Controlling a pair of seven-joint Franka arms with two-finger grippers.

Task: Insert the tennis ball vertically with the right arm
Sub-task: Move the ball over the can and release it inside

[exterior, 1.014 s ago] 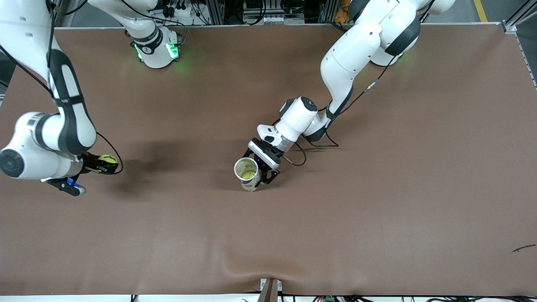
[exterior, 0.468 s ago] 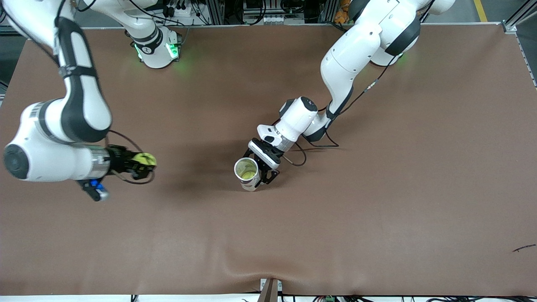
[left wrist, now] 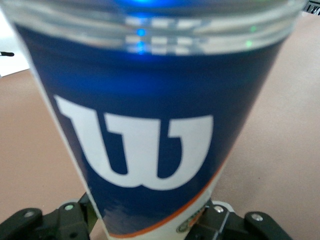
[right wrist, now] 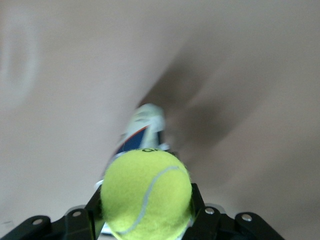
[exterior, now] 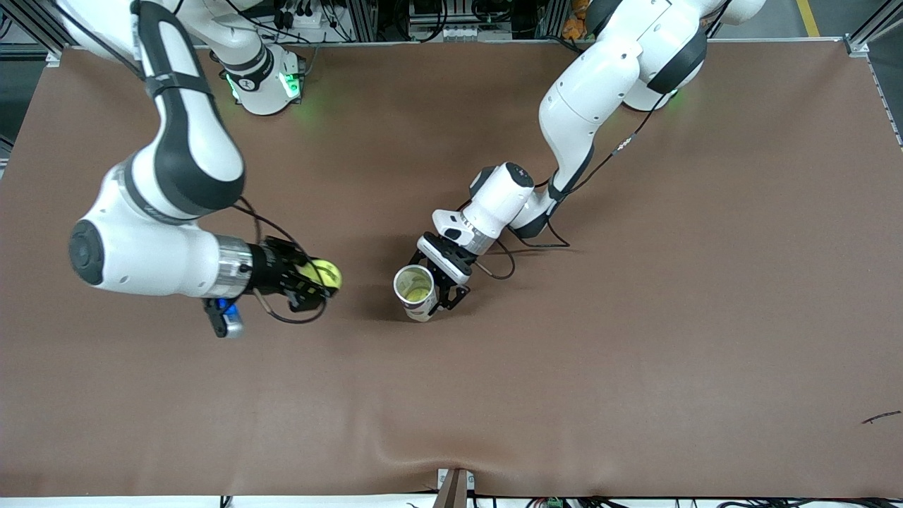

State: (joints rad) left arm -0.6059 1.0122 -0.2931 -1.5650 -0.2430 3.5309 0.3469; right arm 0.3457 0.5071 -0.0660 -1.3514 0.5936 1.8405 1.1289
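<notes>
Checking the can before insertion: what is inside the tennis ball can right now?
Through the open mouth of the tennis ball can, something yellow-green shows, probably a ball. The can's depth hides anything beneath it.

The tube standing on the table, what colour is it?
The tube is dark blue with a white W, clearest in the left wrist view.

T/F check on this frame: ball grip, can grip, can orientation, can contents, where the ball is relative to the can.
1. The right tool is shut on the tennis ball. True.
2. The left tool is open, apart from the tennis ball can. False: it grips the can's side.
3. The can lies on its side. False: it stands upright, mouth up.
4. The can already holds a ball. True.
5. The held ball is directly over the can's mouth. False: it is over bare table toward the right arm's end.
</notes>
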